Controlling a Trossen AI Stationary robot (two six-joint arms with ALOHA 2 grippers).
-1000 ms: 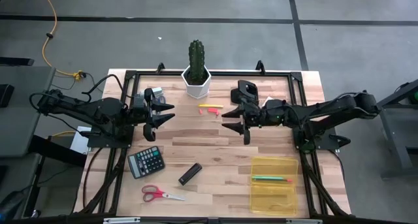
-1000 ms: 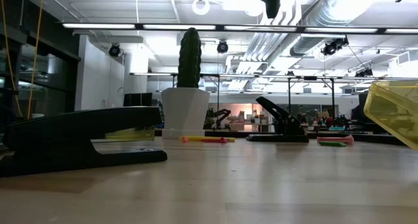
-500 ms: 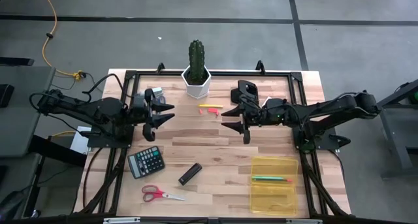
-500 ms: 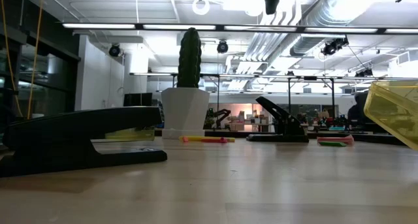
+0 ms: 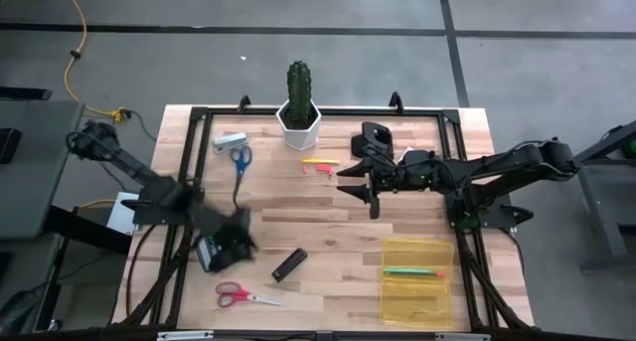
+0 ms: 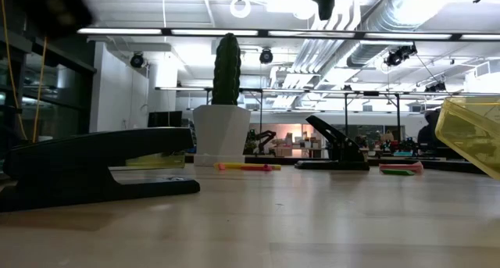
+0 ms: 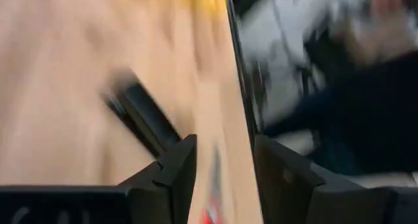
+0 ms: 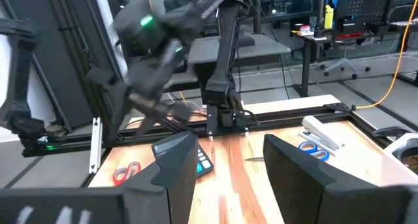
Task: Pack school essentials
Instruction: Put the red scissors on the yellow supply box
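Left claw swung over calculator — parted, empty, low view misses it

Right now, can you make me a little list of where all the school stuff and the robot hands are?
yellow tray: near right side of the table, a green pen inside
red scissors: near edge, left
blue scissors: far left
calculator: left side, under the left hand
left hand: blurred, over the calculator, open
right hand: mid-table, open, empty
cactus: far edge
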